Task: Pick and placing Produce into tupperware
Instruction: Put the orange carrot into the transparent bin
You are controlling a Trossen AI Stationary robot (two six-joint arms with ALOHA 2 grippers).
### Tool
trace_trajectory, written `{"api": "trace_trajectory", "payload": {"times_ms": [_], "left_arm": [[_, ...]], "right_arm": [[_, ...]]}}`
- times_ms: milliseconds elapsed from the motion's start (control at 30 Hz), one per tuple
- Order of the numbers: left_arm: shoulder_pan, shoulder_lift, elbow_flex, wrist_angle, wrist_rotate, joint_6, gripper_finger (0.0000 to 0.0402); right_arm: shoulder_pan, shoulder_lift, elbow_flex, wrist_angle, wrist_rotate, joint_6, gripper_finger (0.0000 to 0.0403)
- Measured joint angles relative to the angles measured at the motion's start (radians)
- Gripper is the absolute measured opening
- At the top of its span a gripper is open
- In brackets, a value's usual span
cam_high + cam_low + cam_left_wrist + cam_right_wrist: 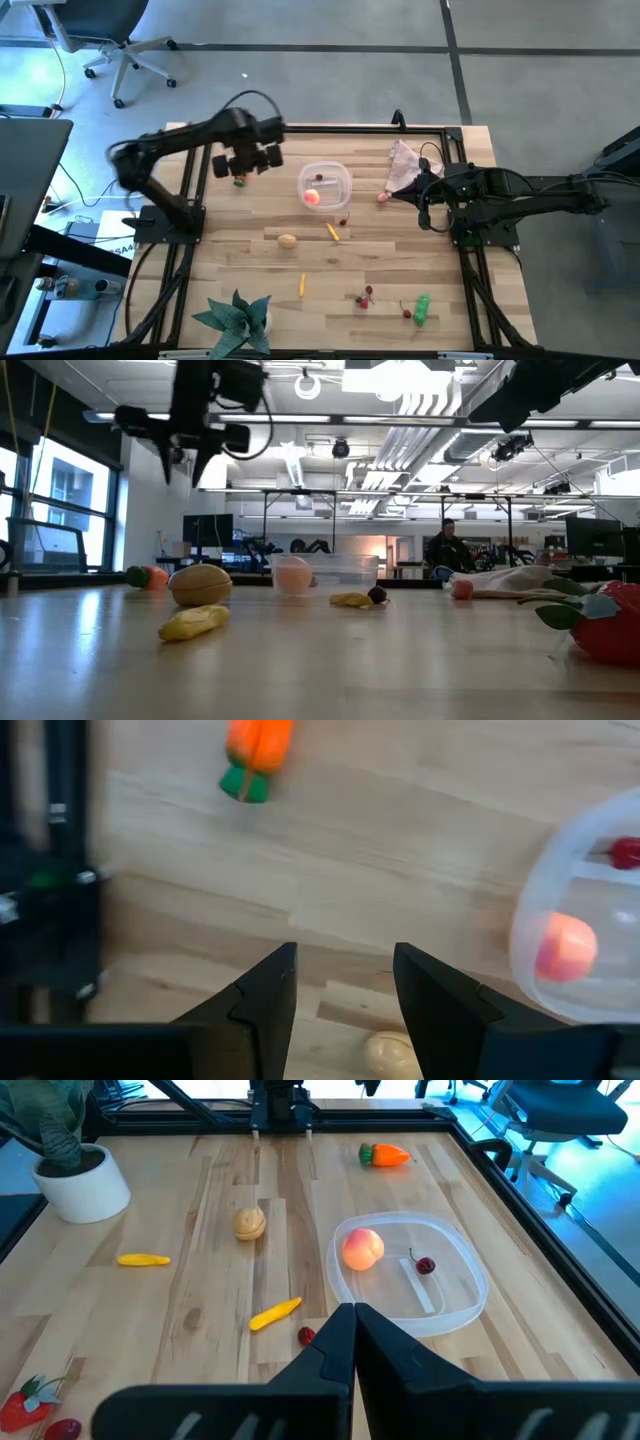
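The landmark here is the tupperware [325, 187], a clear tub sitting on the wooden worktop [250, 255] a bit toward the far edge. Inside it there's a peach-coloured round fruit [313, 197] and a single red cherry [318, 179].

The left claw [243, 160] hangs in the air on the left side of the tupperware, fingers spread apart with nothing between them. Right below it, near the far-left frame rail, the orange carrot [240, 181] with its green top lies flat on the wood, not touched by anything.

The right claw [428, 189] sits on the right side of the tupperware, its fingers pressed together and empty. It's over the edge of the pinkish cloth [403, 163], and a small pink-red piece [382, 197] lies beside that cloth.

On the near side of the tupperware: a dark cherry [344, 220] just off its rim, then a yellow stick [332, 232], and the tan potato [288, 240] a little to the left of that. Farther toward the front edge there's another yellow stick [302, 286], a red strawberry with a cherry beside it, the green pepper [422, 309] and a small red piece [406, 313] next to it. The fake plant [236, 318] in a white pot is at the front-left, well apart from the tupperware.
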Motion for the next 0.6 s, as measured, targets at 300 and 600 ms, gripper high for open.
{"api": "trace_trajectory", "payload": {"times_ms": [300, 600], "left_arm": [[0.050, -0.212, -0.425, 0.307, 0.016, -0.019, 0.0157], [0.173, -0.219, -0.528, 0.447, 0.047, 0.170, 0.0165]], "right_arm": [[0.000, 0.000, 0.000, 0.000, 0.000, 0.000, 0.0000], [0.000, 0.000, 0.000, 0.000, 0.000, 0.000, 0.0000]]}}
